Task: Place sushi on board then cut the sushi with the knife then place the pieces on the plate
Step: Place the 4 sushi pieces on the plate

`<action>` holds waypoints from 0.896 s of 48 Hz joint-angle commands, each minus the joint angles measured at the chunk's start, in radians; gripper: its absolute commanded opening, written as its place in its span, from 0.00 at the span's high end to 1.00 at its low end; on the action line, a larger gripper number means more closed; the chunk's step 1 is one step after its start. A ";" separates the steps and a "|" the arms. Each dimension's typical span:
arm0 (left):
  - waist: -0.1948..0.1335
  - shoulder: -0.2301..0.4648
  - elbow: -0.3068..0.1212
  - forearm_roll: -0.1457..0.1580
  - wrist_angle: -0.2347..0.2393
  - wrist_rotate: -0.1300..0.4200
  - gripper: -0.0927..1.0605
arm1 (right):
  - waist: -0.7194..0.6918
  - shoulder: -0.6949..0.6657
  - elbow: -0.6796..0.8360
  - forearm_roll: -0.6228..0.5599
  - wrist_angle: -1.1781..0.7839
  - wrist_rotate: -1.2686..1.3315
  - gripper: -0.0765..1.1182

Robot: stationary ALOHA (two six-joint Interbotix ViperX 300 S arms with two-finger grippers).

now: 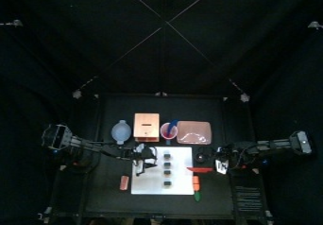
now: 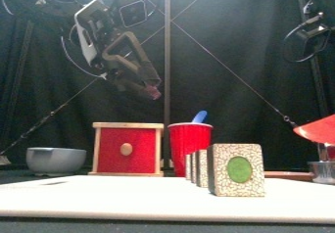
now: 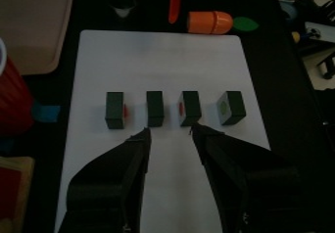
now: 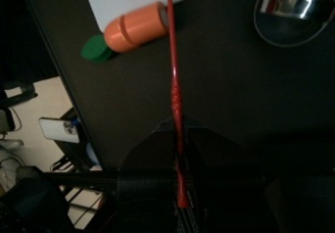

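Four dark green sushi pieces [image 3: 155, 107] stand apart in a row on the white cutting board [image 3: 157, 56]; the front view shows them near and overlapping [image 2: 236, 168]. My left gripper [image 3: 170, 139] hovers open just above the row with nothing between its fingers, and is seen raised in the front view [image 2: 137, 75]. My right gripper [image 4: 179, 168] is shut on the red toy knife [image 4: 171, 80], held beside the board's right edge [image 1: 195, 171]. The pink plate [image 1: 194, 131] lies behind the board at the right.
Behind the board stand a wooden box [image 1: 146, 127], a red cup [image 2: 190, 141] with a blue knife [image 2: 199, 116], and a blue-grey bowl [image 2: 55, 159]. An orange toy [image 4: 135, 28] carrot with a green top [image 4: 94, 47] and a metal cutter [image 4: 291, 4] lie right of the board.
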 commanded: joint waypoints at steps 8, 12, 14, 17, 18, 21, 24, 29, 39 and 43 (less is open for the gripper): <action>0.014 0.003 -0.012 0.003 -0.008 0.000 0.25 | -0.032 0.026 0.040 -0.002 -0.006 0.003 0.63; 0.015 0.005 -0.012 0.003 -0.009 0.002 0.25 | -0.052 0.028 0.052 0.003 -0.017 0.003 0.56; 0.015 0.005 -0.011 0.003 -0.009 0.002 0.25 | -0.055 0.028 0.055 -0.005 -0.020 0.003 0.52; 0.015 0.005 -0.009 0.003 -0.009 0.000 0.25 | -0.061 0.028 0.058 -0.009 -0.020 0.003 0.46; 0.015 0.005 -0.008 0.003 -0.009 0.002 0.25 | -0.064 0.028 0.058 -0.011 -0.018 0.003 0.44; 0.015 0.005 -0.005 0.003 -0.009 0.000 0.25 | -0.071 0.026 0.055 -0.021 -0.014 0.003 0.38; 0.015 0.005 -0.002 0.003 -0.009 0.000 0.25 | -0.074 0.021 0.049 -0.032 -0.008 0.005 0.34; 0.015 0.005 0.002 0.003 -0.009 0.002 0.25 | -0.078 0.018 0.031 -0.049 0.008 0.003 0.28; 0.031 0.005 0.012 0.012 -0.017 0.002 0.25 | -0.101 0.035 -0.037 -0.176 -0.074 0.002 0.27; 0.044 0.005 0.026 0.012 -0.026 0.002 0.25 | -0.097 0.060 -0.069 -0.253 -0.216 0.002 0.27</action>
